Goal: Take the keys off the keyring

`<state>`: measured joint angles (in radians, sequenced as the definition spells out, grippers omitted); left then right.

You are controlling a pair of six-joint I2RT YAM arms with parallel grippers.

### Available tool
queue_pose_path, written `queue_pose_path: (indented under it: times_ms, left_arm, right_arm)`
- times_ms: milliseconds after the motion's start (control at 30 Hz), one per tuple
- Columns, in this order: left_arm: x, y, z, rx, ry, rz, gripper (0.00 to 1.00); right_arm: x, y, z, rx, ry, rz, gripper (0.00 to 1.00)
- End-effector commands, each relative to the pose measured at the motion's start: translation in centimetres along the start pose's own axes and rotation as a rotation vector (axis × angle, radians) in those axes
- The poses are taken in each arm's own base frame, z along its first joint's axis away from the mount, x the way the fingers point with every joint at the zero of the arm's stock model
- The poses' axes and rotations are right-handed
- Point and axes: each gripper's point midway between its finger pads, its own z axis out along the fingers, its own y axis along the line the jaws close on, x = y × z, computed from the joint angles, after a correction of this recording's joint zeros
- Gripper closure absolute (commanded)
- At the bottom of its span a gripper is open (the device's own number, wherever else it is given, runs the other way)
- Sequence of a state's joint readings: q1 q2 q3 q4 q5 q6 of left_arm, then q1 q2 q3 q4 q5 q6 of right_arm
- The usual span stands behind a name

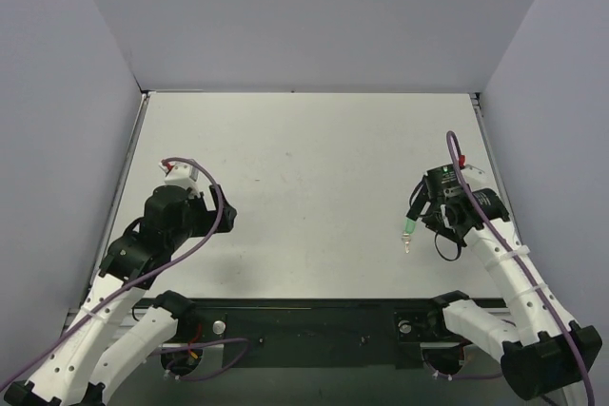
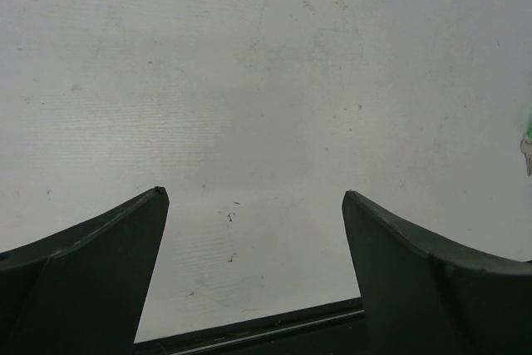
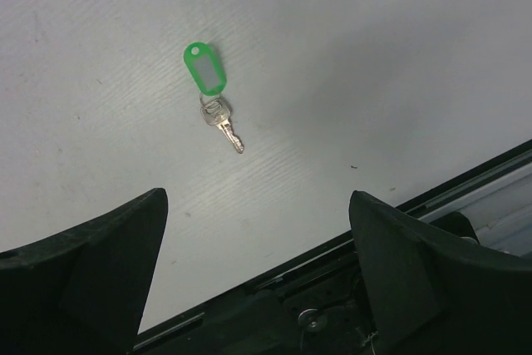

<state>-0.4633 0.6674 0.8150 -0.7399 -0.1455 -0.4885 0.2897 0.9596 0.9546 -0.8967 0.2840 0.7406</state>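
Green keyring [image 1: 408,227] with 1 silver key [image 1: 407,245] lies on white table [image 1: 304,187].

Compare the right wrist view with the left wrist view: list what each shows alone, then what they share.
Only the right wrist view: the whole green keyring lying flat with the silver key joined at its lower end, beyond the right pincer, open and empty. Only the left wrist view: the left pincer, open and empty, above a few dark specks. Both: the white table, the dark rail at its near edge, and the keyring, though the left view catches only a green and silver sliver at the frame's right edge.
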Motion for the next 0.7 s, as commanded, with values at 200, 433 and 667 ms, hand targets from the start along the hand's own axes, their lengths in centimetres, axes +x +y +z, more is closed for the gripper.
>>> queue_pose_path:
  times_ms: [200, 433, 667]
  left_arm:
    - [-0.9, -1.0, 0.1, 0.056, -0.031, 0.017, 0.03]
    - [-0.9, -1.2, -0.1, 0.072, -0.038, 0.018, 0.03]
    - [-0.7, -1.3, 0.0, 0.075, -0.031, 0.021, 0.03]
  right_arm:
    - [1.3, 2.2, 4.7, 0.044, 0.079, -0.065, 0.22]
    - [1.6, 3.4, 7.3, 0.076, 0.125, -0.102, 0.32]
    - [1.4, 3.6, 9.1, 0.12, 0.159, -0.133, 0.39]
